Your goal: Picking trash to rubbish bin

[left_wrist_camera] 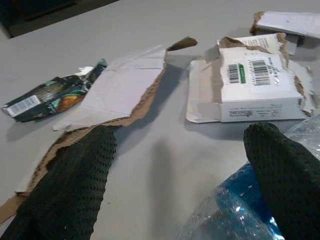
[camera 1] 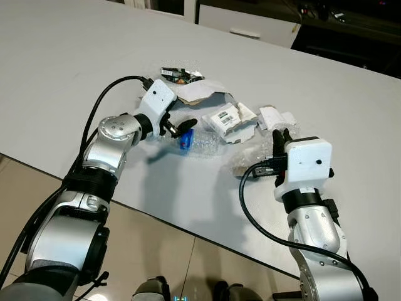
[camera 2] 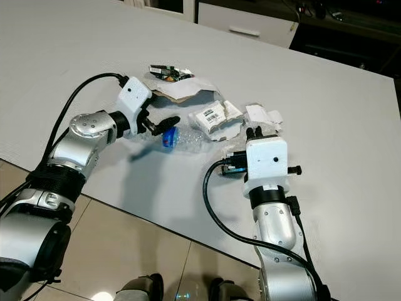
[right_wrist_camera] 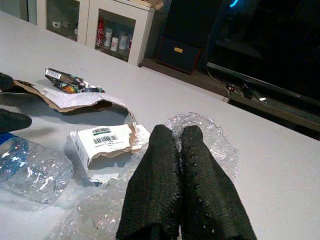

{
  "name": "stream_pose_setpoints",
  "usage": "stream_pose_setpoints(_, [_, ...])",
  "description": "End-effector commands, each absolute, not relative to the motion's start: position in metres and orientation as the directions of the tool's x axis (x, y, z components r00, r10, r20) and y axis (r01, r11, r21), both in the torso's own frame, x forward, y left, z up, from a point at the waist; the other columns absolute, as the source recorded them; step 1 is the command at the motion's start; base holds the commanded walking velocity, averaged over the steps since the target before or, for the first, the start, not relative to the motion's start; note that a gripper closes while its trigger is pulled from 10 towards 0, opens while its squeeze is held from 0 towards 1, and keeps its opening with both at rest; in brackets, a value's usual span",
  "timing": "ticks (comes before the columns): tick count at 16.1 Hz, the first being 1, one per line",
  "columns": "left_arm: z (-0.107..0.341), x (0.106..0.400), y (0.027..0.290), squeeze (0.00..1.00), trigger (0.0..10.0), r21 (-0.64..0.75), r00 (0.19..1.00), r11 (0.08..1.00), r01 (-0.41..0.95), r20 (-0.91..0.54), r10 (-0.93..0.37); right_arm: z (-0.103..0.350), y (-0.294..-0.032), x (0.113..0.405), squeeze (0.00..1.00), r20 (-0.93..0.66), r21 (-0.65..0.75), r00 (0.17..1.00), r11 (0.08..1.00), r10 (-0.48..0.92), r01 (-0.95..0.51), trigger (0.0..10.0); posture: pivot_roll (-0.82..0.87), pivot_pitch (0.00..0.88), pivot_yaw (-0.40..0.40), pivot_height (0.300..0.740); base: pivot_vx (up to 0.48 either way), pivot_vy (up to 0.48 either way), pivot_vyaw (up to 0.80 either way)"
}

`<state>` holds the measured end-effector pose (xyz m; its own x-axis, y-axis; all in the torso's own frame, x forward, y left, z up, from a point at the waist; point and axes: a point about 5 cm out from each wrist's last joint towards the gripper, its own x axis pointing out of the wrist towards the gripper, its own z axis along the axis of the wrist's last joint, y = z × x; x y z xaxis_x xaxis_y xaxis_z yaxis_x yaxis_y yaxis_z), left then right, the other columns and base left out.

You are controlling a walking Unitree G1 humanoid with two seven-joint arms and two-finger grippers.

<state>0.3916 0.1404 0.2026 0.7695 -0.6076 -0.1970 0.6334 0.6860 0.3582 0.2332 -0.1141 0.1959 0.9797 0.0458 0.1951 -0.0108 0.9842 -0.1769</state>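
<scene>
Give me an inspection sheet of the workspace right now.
Surface: white table, trash heaped mid-table.
Job's things: crushed clear plastic bottle with blue label; torn white barcoded carton; torn brown-backed cardboard sheet; dark foil snack wrapper; clear bubble wrap.
Clutter: nothing seen.
Grippers: left claw open near the bottle; right claw shut over the bubble wrap.
Cables: black, along both arms.
Surroundings: tiled floor, white cabinets.

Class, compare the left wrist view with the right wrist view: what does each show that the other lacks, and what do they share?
Left wrist view only: the left claw open, its right finger over the bottle's blue label.
Right wrist view only: the right claw shut over clear bubble wrap, with cabinets behind.
Both: torn white box, snack wrapper, torn cardboard, crushed plastic bottle.
</scene>
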Motion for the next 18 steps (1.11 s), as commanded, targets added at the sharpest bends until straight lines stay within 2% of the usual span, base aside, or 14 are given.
stream_pose_setpoints(1, [0.201,0.388,0.136,0.00,10.0,0.382,0.735,0.637,0.669,-0.219,-0.641,0.194,-0.113,0.233,0.00,0.190,-0.178,0.980,0.984,0.060,-0.026,10.0,0.18,0.188,-0.070,0.740,0.000,0.000,0.00])
stream_pose_setpoints(10, [0.176,0.377,0.130,0.00,10.0,0.424,0.637,0.494,0.759,-0.322,-0.701,0.193,-0.115,0.233,0.00,0.188,-0.182,0.981,0.983,0.048,-0.014,10.0,0.16,0.181,-0.058,0.740,0.000,0.000,0.00])
stream_pose_setpoints(16, [0.171,0.371,0.125,0.00,10.0,0.407,0.574,0.434,0.804,-0.341,-0.744,0.192,-0.115,0.232,0.00,0.184,-0.181,0.982,0.983,0.047,-0.014,10.0,0.16,0.180,-0.055,0.740,0.000,0.000,0.00])
stream_pose_setpoints(18, [0.186,0.379,0.124,0.00,10.0,0.414,0.653,0.536,0.736,-0.225,-0.723,0.192,-0.115,0.233,0.00,0.185,-0.180,0.982,0.984,0.047,-0.013,10.0,0.16,0.180,-0.054,0.740,0.000,0.000,0.00])
